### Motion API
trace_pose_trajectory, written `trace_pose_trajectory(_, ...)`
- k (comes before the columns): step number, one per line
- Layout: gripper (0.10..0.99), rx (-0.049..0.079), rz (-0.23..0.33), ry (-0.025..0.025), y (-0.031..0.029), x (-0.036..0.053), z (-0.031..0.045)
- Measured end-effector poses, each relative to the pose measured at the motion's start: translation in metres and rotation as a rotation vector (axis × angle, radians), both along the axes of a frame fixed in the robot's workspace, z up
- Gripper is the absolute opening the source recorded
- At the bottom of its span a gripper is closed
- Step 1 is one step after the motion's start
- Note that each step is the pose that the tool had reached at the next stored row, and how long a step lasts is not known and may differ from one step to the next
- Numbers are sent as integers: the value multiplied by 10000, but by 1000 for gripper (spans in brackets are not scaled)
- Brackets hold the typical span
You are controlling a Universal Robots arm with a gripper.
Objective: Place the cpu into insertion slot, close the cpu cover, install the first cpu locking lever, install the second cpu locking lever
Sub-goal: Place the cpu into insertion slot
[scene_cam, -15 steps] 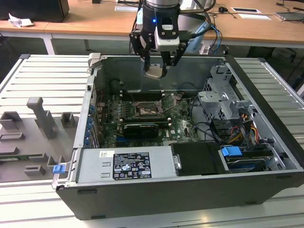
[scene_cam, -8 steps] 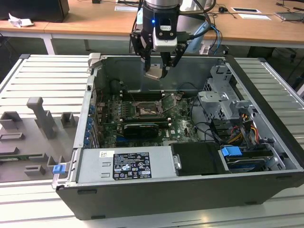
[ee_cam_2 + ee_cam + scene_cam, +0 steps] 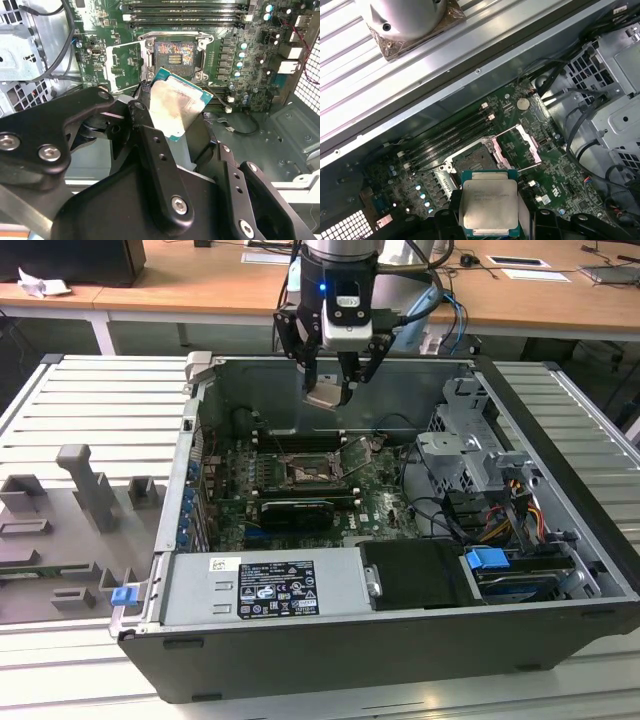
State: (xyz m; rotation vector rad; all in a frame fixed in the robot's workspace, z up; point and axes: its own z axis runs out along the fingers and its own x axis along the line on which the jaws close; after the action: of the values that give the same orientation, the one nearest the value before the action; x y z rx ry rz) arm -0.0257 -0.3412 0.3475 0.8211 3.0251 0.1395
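Silver-grey on its face and green at its rim, the cpu (image 3: 175, 107) is pinched by two opposite edges between the fingers of the gripper (image 3: 328, 390). It is held in the air inside the case (image 3: 560, 570), above the board (image 3: 240, 75) and well apart from it. In the exterior view it is seen over the far part of the case, nearer the rear wall than the slot (image 3: 175, 52).

The slot is bare, with its dark contact field exposed inside the metal rim. The cover (image 3: 142, 65) is swung open and lies off to one side of the slot, so the opening is unobstructed. Memory slots (image 3: 185, 15) run in a row just beyond the slot.

The first step, placing the cpu, is judged to be in hand. The cover is not yet closed and neither lever is yet latched. Seating is judged to call for the cpu to be levelled, squared to the slot's rim and centred over it. It must then be lowered straight, without being dragged across the contacts.
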Motion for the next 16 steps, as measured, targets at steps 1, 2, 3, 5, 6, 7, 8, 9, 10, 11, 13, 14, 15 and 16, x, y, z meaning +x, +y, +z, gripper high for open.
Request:
trace_pose_trajectory(1, 525, 1, -9, 0, 0, 0, -1)
trace_pose_trajectory(2, 525, 1, -23, -1, 0, 0, -1)
trace_pose_trajectory(3, 525, 1, -50, 0, 0, 0, -1)
trace_pose_trajectory(5, 525, 1, -129, 0, 0, 0, -2)
trace_pose_trajectory(6, 525, 1, -150, 0, 0, 0, -2)
trace_pose_trajectory(7, 525, 1, -176, 0, 0, 0, -2)
trace_pose_trajectory(8, 525, 1, -202, 0, 0, 0, -2)
trace_pose_trajectory(9, 525, 1, -226, 0, 0, 0, -3)
trace_pose_trajectory(10, 525, 0, -256, 0, 0, 0, -3)
trace_pose_trajectory(11, 525, 1, -284, 0, 0, 0, -3)
trace_pose_trajectory(13, 525, 1, -357, 0, 0, 0, -4)
trace_pose_trajectory(14, 525, 1, -404, 0, 0, 0, -5)
trace_pose_trajectory(15, 525, 1, -429, 0, 0, 0, -5)
trace_pose_trajectory(16, 525, 1, -453, 0, 0, 0, -5)
